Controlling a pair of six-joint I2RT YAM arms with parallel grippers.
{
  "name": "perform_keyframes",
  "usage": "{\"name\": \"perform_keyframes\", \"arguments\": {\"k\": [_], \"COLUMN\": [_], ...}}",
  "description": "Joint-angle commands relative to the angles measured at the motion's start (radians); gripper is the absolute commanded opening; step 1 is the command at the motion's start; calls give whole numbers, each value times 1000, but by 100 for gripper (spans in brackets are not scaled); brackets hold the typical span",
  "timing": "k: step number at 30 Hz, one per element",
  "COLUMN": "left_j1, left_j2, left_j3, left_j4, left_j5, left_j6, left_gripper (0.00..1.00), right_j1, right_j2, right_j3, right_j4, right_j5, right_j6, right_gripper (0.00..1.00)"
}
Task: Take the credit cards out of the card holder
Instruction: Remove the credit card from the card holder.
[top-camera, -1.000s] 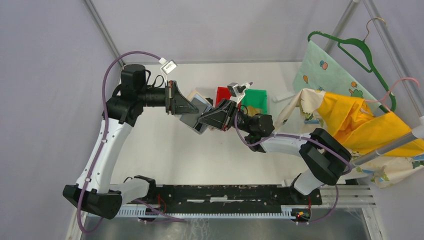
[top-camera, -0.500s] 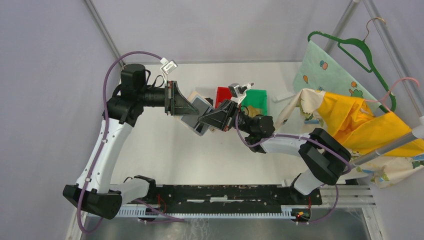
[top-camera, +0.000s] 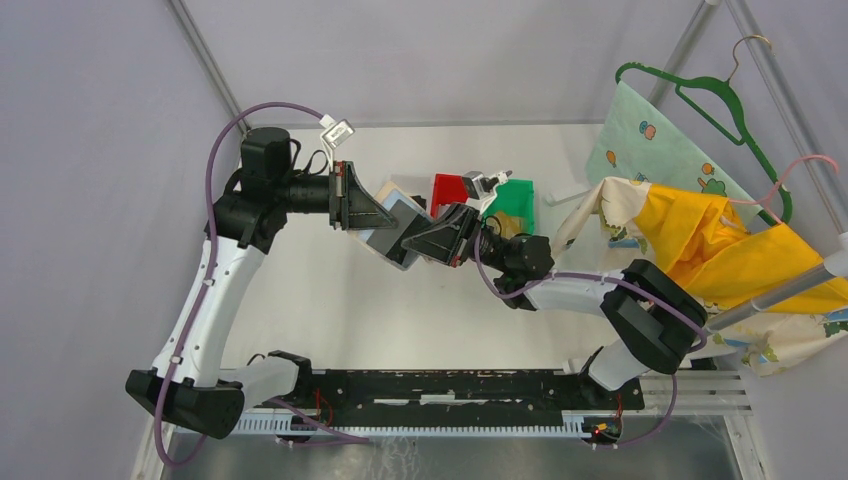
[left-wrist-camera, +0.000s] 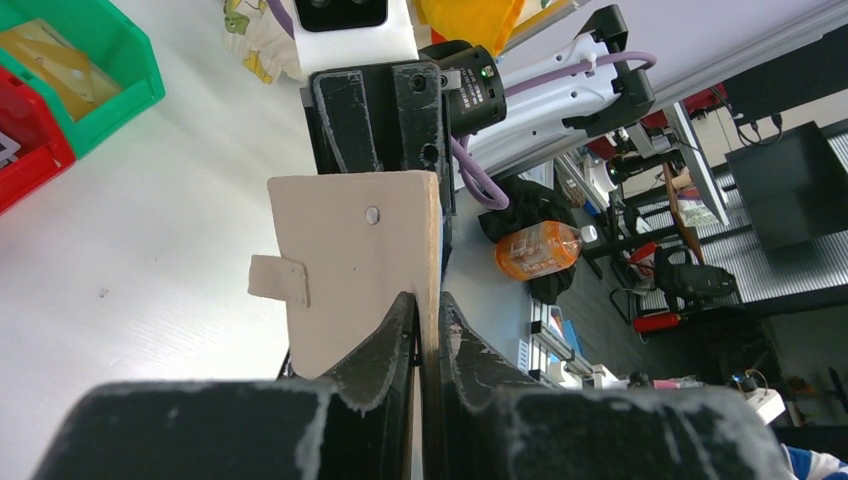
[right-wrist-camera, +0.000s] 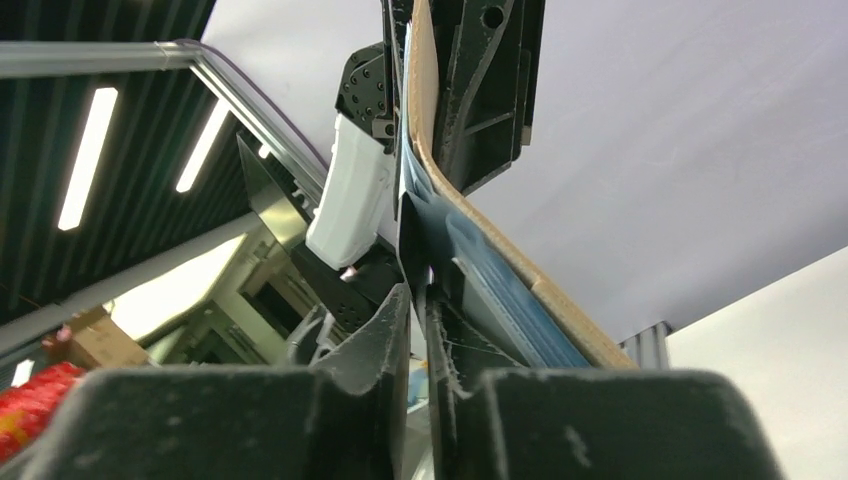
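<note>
**Two-arm hold on the card holder, three views.** In the top view the card holder (top-camera: 398, 226) hangs in the air above the white surface (top-camera: 330, 300), held between the two arms and just left of the red bin (top-camera: 447, 188) and the green bin (top-camera: 516, 198). The left claw (top-camera: 372, 214) meets it from the left and the right claw (top-camera: 424, 240) from the right.

In the left wrist view the left claw (left-wrist-camera: 425, 308) is pressed together on the lower edge of the holder's tan outer face (left-wrist-camera: 355, 250). The holder stands upright, with its small tab (left-wrist-camera: 278, 280) jutting out to one side.

In the right wrist view the right claw (right-wrist-camera: 415, 296) is closed to a thin slit, pinching the edge of the dark blue-grey inner panel (right-wrist-camera: 415, 235). The tan cover (right-wrist-camera: 480, 225) curves away from that panel. A thin pale strip (right-wrist-camera: 405, 90) lies along the cover's inner side; whether it is a card cannot be told.
</note>
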Motion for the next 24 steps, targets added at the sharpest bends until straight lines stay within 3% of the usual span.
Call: {"name": "perform_keyframes", "arguments": {"k": [1,5,8,18,24], "left_j1": [1,2,2,2,7], "left_j2": [-38,-43,-42,-21,14], "left_j3": [19,22,24,73,162], "left_j4": [57,43,38,-48,-160], "left_j5": [3,-27,-26,-41,-99], "left_j6": [-42,-18,-15,66,187], "left_gripper": [2,2,2,2,2], "right_j1": [7,9,10,-9,-65], "right_j2": [-29,-21,-12,-5,-85], "right_j3": [15,51,72,54,-84], "right_j4": [201,182,171,218,195], "right_j5": [-13,-6,-2,-2,-44], "right_j6": [-2,-2,2,47,28], "right_gripper": [23,36,36,1,0]}}
